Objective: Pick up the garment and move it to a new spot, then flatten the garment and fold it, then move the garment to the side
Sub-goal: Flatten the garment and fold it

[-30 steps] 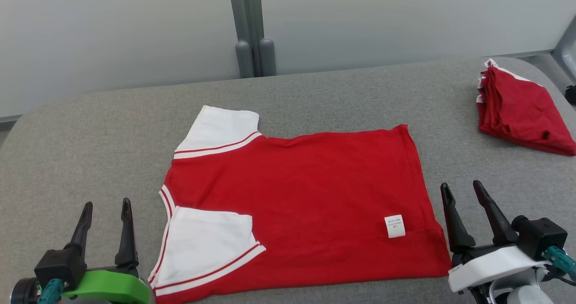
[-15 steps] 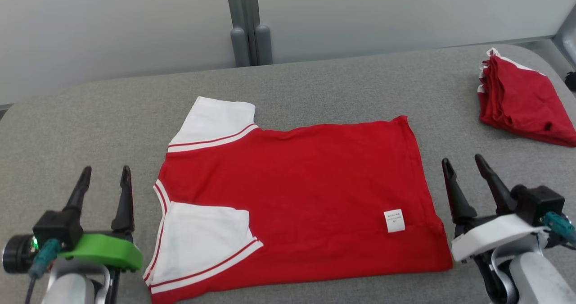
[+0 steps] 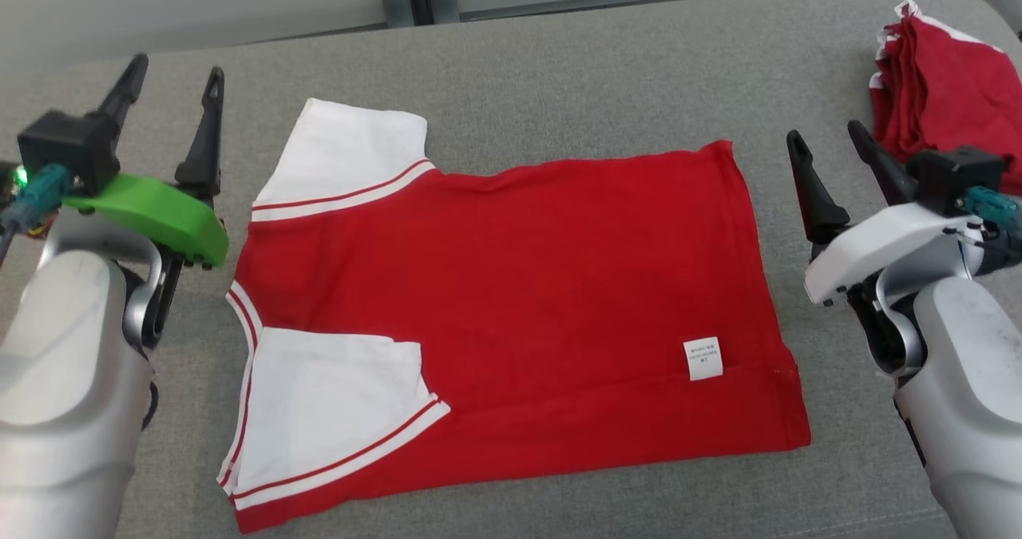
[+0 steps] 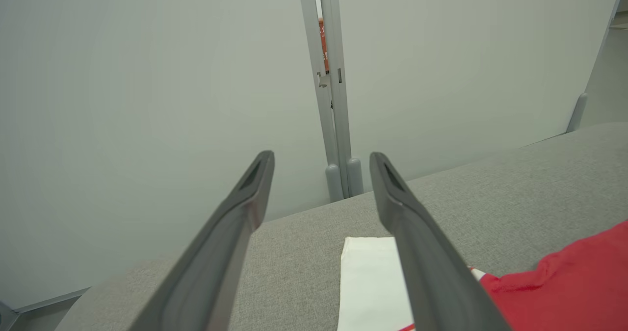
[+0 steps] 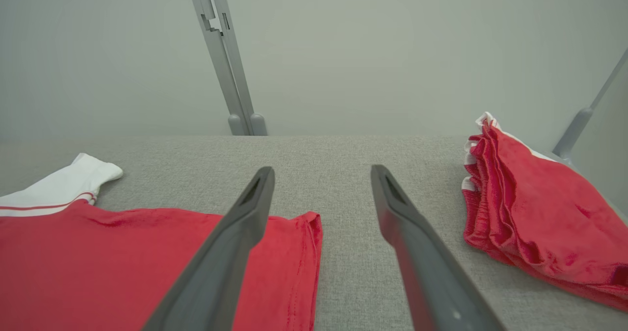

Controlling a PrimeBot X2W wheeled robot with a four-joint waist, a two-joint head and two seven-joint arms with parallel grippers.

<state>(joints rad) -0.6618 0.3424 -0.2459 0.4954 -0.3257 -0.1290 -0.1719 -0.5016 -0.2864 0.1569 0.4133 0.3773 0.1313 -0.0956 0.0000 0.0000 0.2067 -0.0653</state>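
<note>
— On the grey table (image 3: 559, 60), where is the garment (image 3: 511, 283) found?

— It is laid flat and spread out at the middle of the table, with the neck end turned to the robot's left and the hem to its right. Two white sleeves trimmed with red stripes are seen at the neck end, the far sleeve (image 3: 343, 156) and the near sleeve (image 3: 327, 403). A small white label (image 3: 703, 358) is seen on the red cloth close to the hem.

— How are the fingers held?

— The left gripper (image 3: 178, 65) is held with its two dark fingers spread wide, and nothing is gripped between them. It is placed just beside the far sleeve, off the garment's left edge. In the left wrist view a corner of that sleeve is partly covered by one finger. The right gripper (image 3: 823, 131) is likewise held wide apart and empty. It is placed off the hem, between the garment and a pile of folded red cloth (image 3: 950, 84) at the table's far right corner.

— Is the garment touched by either gripper?

— In the head view both are seen apart from the cloth; they are held well above the table
</note>
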